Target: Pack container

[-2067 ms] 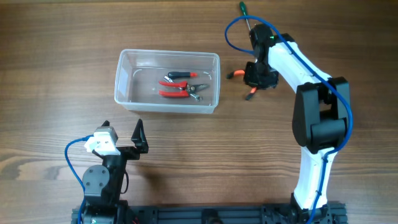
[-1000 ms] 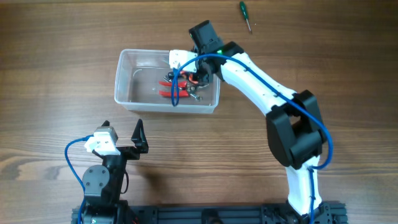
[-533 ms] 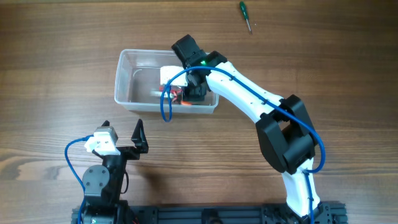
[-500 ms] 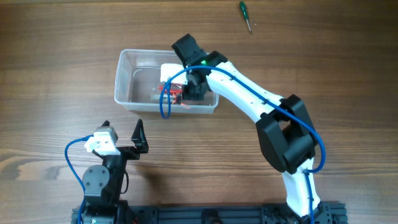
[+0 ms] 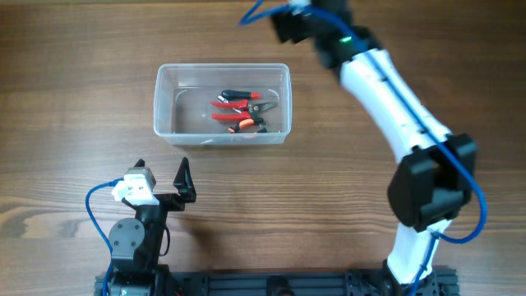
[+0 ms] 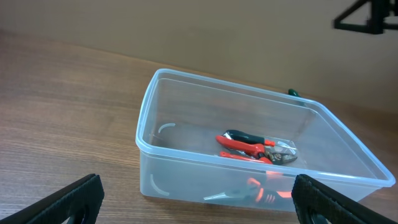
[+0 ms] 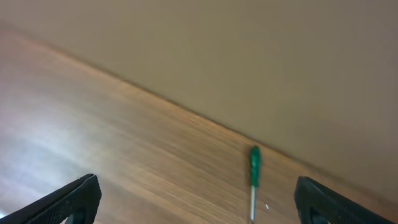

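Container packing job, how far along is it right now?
Done: red-handled hand tools lie in the container. In hand: nothing; the right gripper is open, empty, facing the green screwdriver. Left: that screwdriver lies on the table, outside the container.

From my station I saw a wooden table [image 5: 74,82] filling the overhead view, its brown grain running left to right with darker streaks among paler bands; through both wrist cameras a plain tan wall [image 6: 186,25] rose just behind the table's far edge, a thin dark line marking where they met; the light was soft and even; a pale sheen lay on the boards at the left of the right wrist view.
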Robot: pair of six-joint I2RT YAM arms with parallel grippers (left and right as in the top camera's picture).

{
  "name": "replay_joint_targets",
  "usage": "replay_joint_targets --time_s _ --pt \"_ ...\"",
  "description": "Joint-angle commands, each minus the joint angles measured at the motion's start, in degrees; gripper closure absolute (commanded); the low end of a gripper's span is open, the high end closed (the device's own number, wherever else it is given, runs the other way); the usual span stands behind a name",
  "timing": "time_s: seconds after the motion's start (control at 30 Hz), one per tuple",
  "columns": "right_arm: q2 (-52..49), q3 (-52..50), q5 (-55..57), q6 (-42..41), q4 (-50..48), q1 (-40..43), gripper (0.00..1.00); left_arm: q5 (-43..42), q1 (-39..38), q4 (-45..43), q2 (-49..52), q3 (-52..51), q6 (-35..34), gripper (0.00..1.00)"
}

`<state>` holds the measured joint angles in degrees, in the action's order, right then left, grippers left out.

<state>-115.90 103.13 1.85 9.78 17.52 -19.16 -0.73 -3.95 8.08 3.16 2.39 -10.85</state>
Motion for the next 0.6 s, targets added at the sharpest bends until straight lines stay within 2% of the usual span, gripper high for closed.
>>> replay_joint_targets --time_s 0.0,0.13,0.37,0.57 --pt "-0.7 0.1 -2.8 -7.0 -2.9 3.6 0.01 0.2 0.3 0.0 -0.1 -0.2 -0.5 0.00" --pt "-3.1 0.1 -2.8 -9.1 -7.3 7.3 0.01 0.2 0.3 0.0 -0.1 -0.2 -0.5 0.00" --pt "-12.7 0.1 -2.8 -17.5 -8.1 10.7 0.13 0.2 0.3 0.0 -0.1 -0.2 -0.5 0.00" --pt "-19.3 0.1 -2.7 -17.1 -14.6 10.8 0.13 0.2 0.3 0.0 -0.1 -0.3 -0.5 0.00"
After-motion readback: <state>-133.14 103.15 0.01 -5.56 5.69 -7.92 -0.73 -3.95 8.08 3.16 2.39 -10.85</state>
